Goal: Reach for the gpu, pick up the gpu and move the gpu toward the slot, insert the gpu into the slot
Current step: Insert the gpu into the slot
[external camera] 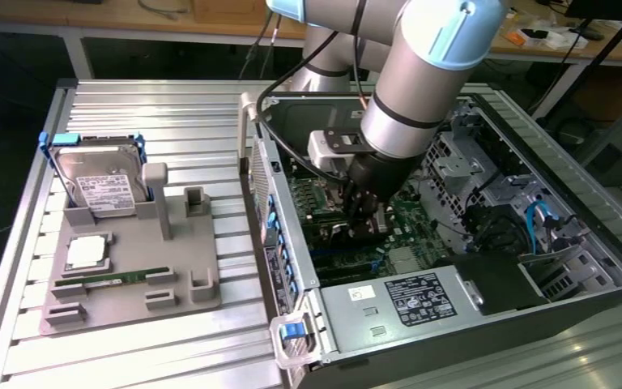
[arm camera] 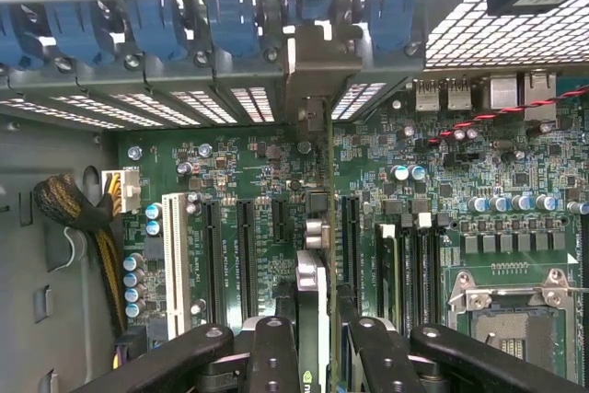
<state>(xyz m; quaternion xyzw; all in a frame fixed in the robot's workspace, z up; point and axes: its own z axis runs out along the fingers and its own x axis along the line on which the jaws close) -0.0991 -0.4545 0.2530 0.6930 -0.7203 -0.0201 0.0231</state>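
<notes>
The gripper [arm camera: 317,333] is clamped on the gpu [arm camera: 324,227], holding it edge-on above the motherboard [arm camera: 515,227]. Its bracket [arm camera: 320,62] touches the case's rear wall [arm camera: 138,80].

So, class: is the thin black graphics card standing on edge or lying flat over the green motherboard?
On edge. The thin black graphics card shows as a narrow line running between the gripper's fingers, its metal bracket against the case's rear wall, above the green motherboard.
</notes>
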